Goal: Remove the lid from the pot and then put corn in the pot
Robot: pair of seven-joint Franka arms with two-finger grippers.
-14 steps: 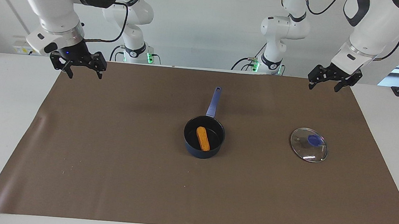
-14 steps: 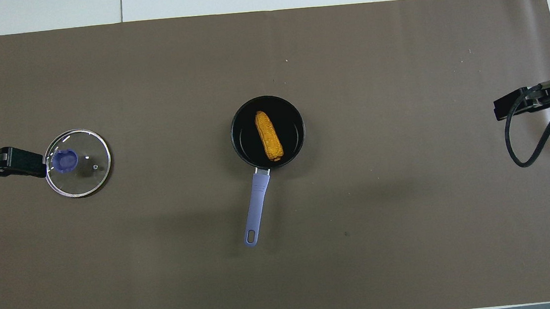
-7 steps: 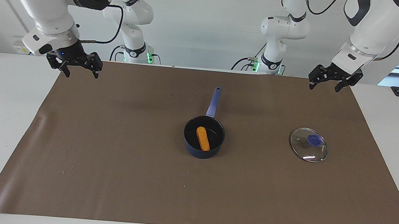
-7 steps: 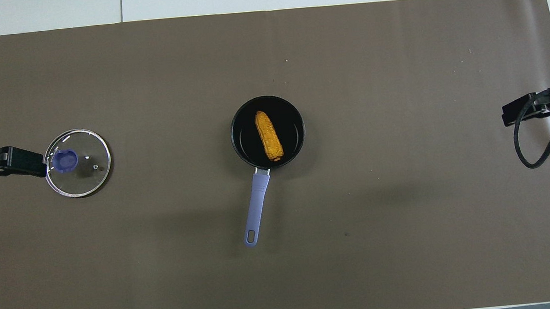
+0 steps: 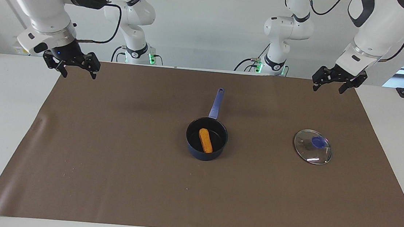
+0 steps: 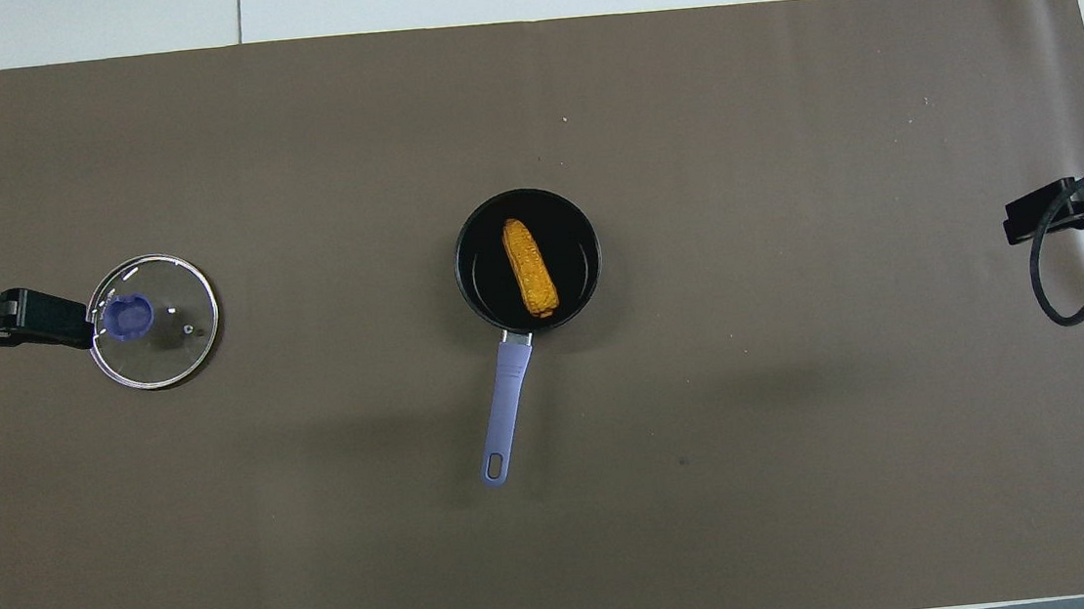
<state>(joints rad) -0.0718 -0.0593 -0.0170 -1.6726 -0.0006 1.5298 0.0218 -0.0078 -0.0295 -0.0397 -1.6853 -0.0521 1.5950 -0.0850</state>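
The dark blue pot point(image 5: 204, 154) stands near the middle of the brown mat, its long light blue handle point(image 5: 216, 103) pointing toward the robots. The yellow-orange corn point(image 5: 205, 140) lies inside the pot, as the overhead view also shows with the corn point(image 6: 529, 267) in the pot point(image 6: 579, 260). The glass lid point(image 5: 312, 148) with its blue knob lies flat on the mat toward the left arm's end, apart from the pot point(image 6: 168, 342). My left gripper point(image 5: 327, 89) hangs open and empty over the left arm's end of the mat. My right gripper point(image 5: 78, 75) is open and empty over the right arm's end of the mat.
The brown mat point(image 5: 110, 156) covers most of the white table point(image 5: 0, 118). In the overhead view the left gripper point(image 6: 81, 331) overlaps the lid's edge, and the right gripper point(image 6: 1014, 222) shows with its black cable point(image 6: 1057, 299) at the mat's end.
My right gripper has drawn back toward the right arm's end of the table. The left gripper, pot, corn and lid have stayed put.
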